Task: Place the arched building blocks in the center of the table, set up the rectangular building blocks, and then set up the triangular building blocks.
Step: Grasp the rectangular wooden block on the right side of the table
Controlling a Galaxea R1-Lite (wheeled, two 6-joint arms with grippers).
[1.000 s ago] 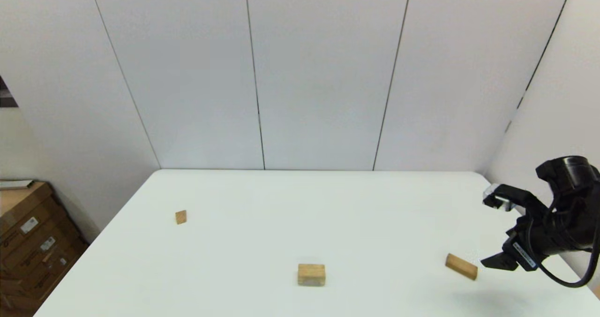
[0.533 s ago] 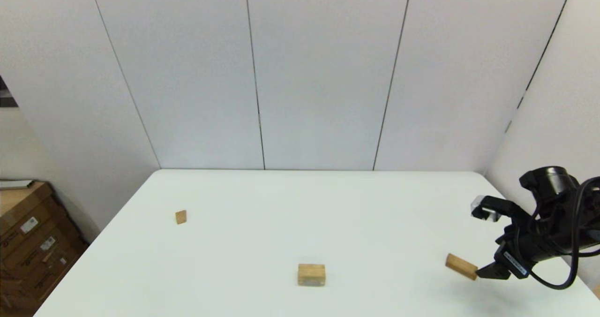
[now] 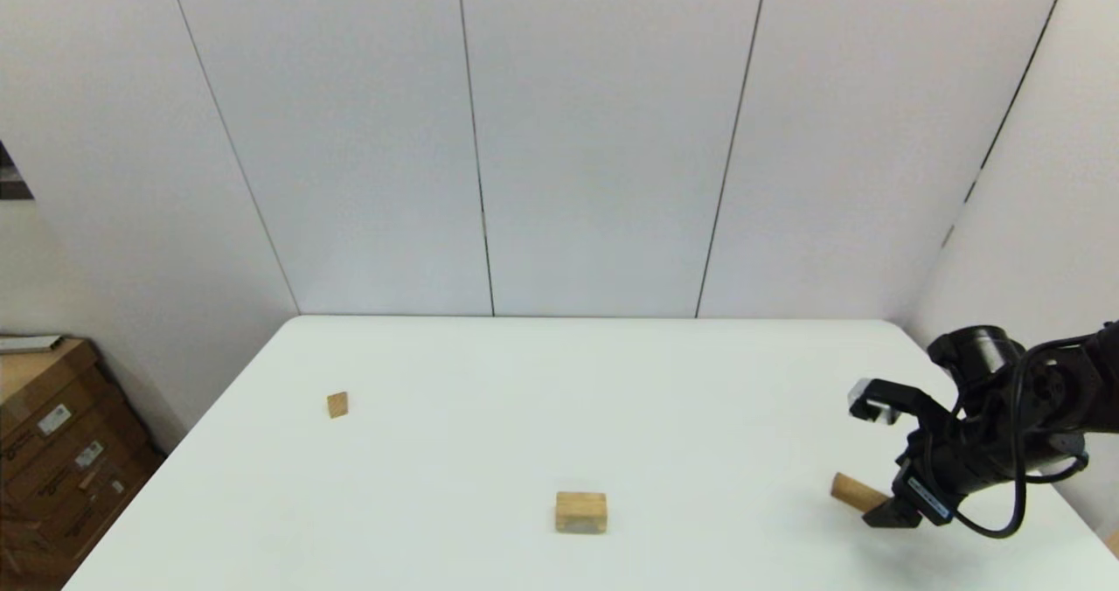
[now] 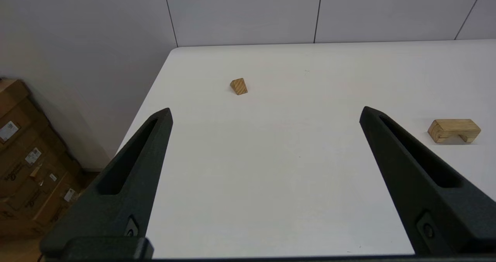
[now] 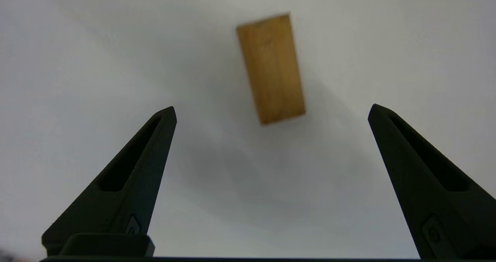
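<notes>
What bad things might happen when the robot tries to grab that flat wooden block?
The right hand is open above the rectangular building block, which lies at a slant between its fingers, so closing might twist or push it instead of gripping it. The block is also flat on the table, so the fingertips might scrape the top or slip off. It lies toward the table's right side, so a shove could send it towards the edge.

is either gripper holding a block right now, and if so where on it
Nothing is held. The right gripper hangs open above the flat rectangular block, jaws wide apart. The left gripper is open too, over bare table.
</notes>
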